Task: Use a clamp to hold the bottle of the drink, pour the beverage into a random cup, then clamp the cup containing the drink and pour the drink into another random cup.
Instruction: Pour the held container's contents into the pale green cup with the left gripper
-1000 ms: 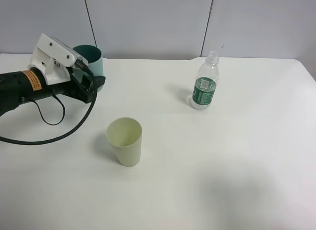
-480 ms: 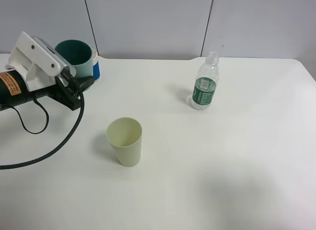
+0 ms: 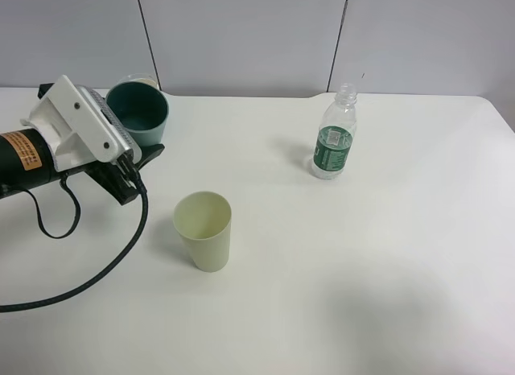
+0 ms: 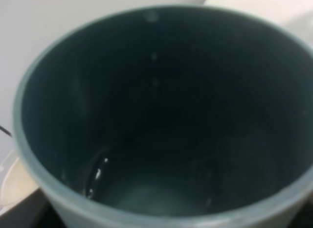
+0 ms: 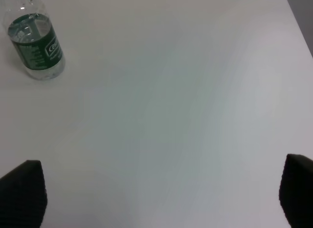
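My left gripper (image 3: 140,146) is shut on the teal cup (image 3: 138,113) and holds it above the table at the back left. In the left wrist view the cup's dark inside (image 4: 161,115) fills the frame, with a little clear beverage (image 4: 142,196) at its bottom. The pale yellow-green cup (image 3: 203,229) stands upright and empty, in front of and to the right of the held cup. The bottle (image 3: 333,142) (image 5: 35,47) stands uncapped at the back right. My right gripper (image 5: 159,196) is open over bare table, away from the bottle, and does not show in the exterior view.
The rim of another cup (image 3: 142,79) peeks out behind the teal cup. The left arm's black cable (image 3: 121,250) loops over the table's left side. The white table (image 3: 362,270) ends at a grey wall behind.
The left gripper swung the teal cup to the left, then back right and toward the front, turning as it went. The bottle and the yellow-green cup have not moved.
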Motion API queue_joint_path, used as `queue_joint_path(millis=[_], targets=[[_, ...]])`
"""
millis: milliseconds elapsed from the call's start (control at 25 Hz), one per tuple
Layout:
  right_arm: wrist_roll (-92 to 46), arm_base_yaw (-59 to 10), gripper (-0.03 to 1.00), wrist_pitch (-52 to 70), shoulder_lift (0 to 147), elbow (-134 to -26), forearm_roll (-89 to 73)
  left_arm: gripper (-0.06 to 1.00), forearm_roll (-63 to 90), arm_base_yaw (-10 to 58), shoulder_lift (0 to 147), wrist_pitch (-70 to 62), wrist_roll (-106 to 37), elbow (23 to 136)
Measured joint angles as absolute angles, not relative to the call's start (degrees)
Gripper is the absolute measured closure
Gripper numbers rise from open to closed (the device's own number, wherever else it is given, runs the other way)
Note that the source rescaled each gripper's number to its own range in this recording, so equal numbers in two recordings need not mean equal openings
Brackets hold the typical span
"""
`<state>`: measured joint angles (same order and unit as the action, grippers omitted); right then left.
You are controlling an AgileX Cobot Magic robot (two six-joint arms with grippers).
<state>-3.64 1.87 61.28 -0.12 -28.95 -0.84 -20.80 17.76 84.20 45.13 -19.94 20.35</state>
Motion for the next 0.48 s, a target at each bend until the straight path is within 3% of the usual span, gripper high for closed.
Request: queue_joint_path(millis=[480], targets=[[-3.64,1.87,-0.03,61.28,-0.12,-28.95,-0.84,0.93,-20.81,20.32,84.20,45.08,-24.87,20.35]])
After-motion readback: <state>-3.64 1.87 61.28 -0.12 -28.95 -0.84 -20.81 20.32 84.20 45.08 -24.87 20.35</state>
